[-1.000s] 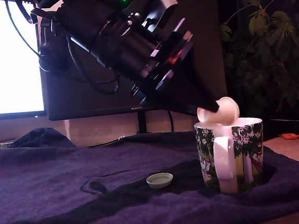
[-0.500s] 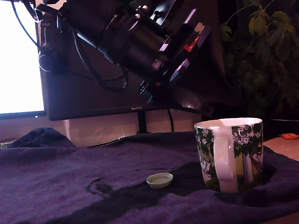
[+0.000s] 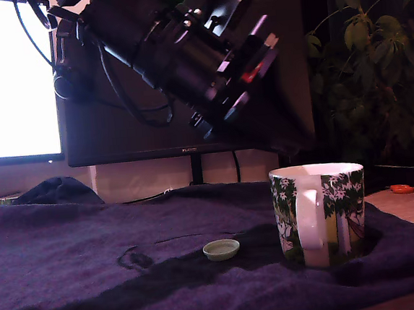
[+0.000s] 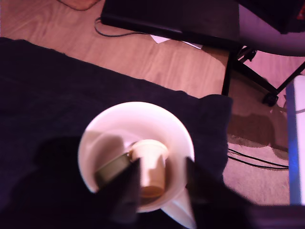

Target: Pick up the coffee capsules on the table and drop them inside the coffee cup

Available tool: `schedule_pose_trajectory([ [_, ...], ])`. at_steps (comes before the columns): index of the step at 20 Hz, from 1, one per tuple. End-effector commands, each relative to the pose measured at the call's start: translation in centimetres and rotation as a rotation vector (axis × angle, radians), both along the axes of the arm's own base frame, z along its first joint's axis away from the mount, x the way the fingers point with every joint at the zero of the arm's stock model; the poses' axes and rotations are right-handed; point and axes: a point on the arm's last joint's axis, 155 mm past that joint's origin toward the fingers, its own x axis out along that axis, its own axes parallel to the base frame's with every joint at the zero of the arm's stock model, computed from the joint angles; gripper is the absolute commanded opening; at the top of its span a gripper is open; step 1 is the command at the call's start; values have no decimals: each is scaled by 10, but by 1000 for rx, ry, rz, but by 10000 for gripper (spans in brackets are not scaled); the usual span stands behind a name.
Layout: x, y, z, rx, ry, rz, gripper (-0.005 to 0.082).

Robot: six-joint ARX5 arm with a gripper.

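The black gripper point(image 4: 159, 183) hangs above the large white tree-printed ceramic mug point(image 3: 319, 214), jaws parted and holding nothing; inside the mug a cream tapered plastic capsule point(image 4: 148, 164) lies against another, greenish piece; a whitish-green round rimmed disc point(image 3: 221, 249) sits on the dark purple cloth point(image 3: 70, 247) over the desk, clear of the mug on the exterior view's left, open cloth around it.

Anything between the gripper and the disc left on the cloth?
Nothing visible. The gripper hangs open over the mug, with a cream capsule inside. The green disc lies in the open on the cloth, to the exterior view's left of the mug, apart from it.
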Motion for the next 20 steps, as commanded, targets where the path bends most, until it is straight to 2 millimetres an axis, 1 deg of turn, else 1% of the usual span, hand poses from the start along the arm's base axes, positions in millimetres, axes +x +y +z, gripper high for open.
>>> schedule_pose_trajectory([
  [1,6,3,12,-21,-24,11,-19],
  [7,21,12,17,-34,-37,49,-19],
  [12,39,27,29,-26,-82,122,-19],
  [17,43,43,40,-54,-113,157,-19],
  [20,45,59,40,-66,-113,194,-19],
])
